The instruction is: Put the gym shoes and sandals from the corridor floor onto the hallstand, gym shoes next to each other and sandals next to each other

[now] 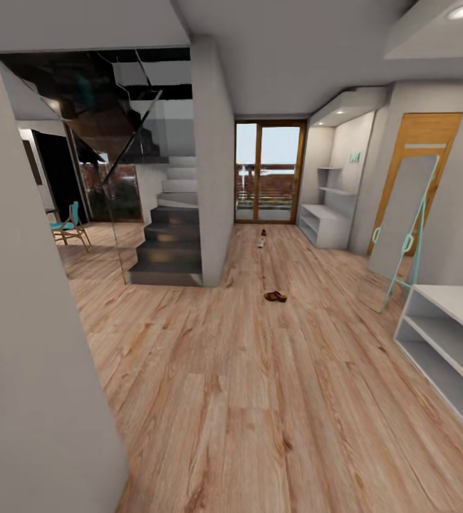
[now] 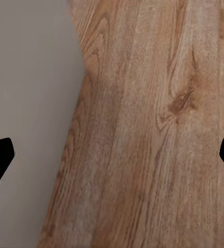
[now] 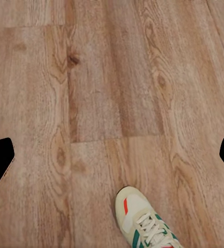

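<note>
The corridor floor (image 1: 260,399) of pale brown wood planks, grained and knotted, runs away toward a glazed door (image 1: 268,172) at the far end. Everything else I place against the hallstand (image 1: 325,214), the pale grey unit standing just right of that door, with open shelf rows below, floating wall shelves above and small teal letters on the wall over them.

Across the corridor from the hallstand a dark staircase (image 1: 167,239) climbs beside a grey pillar, and a blue chair (image 1: 69,226) sits beyond it. On the hallstand's own wall but nearer to me, a tall mirror on a teal frame (image 1: 406,228) leans by a wooden door, and nearer still stands another pale grey shelf unit (image 1: 449,349).

Out on the floor, well short of the hallstand, lies a brown sandal (image 1: 275,296), flat on the planks. Much closer to the hallstand, a small distant shoe (image 1: 261,242) lies on the floor; it is too small to tell which kind.

One gym shoe (image 3: 143,222), white with green stripes and an orange-red patch, lies on the floor under the right gripper (image 3: 112,155), whose dark fingertips stand wide apart and empty. The left gripper (image 2: 112,155) is spread just as wide, holding nothing, over floor beside a grey wall (image 2: 29,103).
</note>
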Robot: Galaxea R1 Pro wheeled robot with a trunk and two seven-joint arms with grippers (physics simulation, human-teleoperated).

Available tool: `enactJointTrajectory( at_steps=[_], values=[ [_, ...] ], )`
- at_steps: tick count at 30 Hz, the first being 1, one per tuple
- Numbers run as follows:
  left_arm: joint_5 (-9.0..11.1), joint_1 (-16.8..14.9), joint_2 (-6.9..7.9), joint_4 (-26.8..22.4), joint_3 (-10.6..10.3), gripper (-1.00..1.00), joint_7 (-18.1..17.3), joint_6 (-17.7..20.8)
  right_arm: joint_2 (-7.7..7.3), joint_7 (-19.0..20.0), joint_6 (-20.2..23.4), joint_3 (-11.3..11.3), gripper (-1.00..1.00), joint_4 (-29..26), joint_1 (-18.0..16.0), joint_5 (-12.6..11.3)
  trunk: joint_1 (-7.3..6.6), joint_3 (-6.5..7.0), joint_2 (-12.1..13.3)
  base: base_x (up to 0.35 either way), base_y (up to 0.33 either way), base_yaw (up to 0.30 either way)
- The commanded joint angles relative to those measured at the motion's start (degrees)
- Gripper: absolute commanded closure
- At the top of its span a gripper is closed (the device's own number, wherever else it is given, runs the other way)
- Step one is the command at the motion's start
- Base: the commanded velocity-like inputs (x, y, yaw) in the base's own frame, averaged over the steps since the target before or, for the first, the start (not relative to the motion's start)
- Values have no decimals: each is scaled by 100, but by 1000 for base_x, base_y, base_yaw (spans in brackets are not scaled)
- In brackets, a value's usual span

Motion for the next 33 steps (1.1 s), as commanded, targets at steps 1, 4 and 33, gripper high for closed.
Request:
enactJointTrajectory(
  at_steps=[1,4,33],
  values=[
    [-5,-4,-1,4,13,-100,-1,-19,-2,-2,-20,11,-100,2,-3,-58,1,-6,-3,187,163,0],
    [-5,-6,-1,4,13,-100,-1,-19,-2,-2,-20,10,-100,2,-3,-58,1,-6,-3,153,133,0],
    [-8,-2,-1,3,7,-100,-1,-19,-2,-2,-20,15,-100,-7,-3,-61,1,-6,-3,18,16,-99]
  ],
)
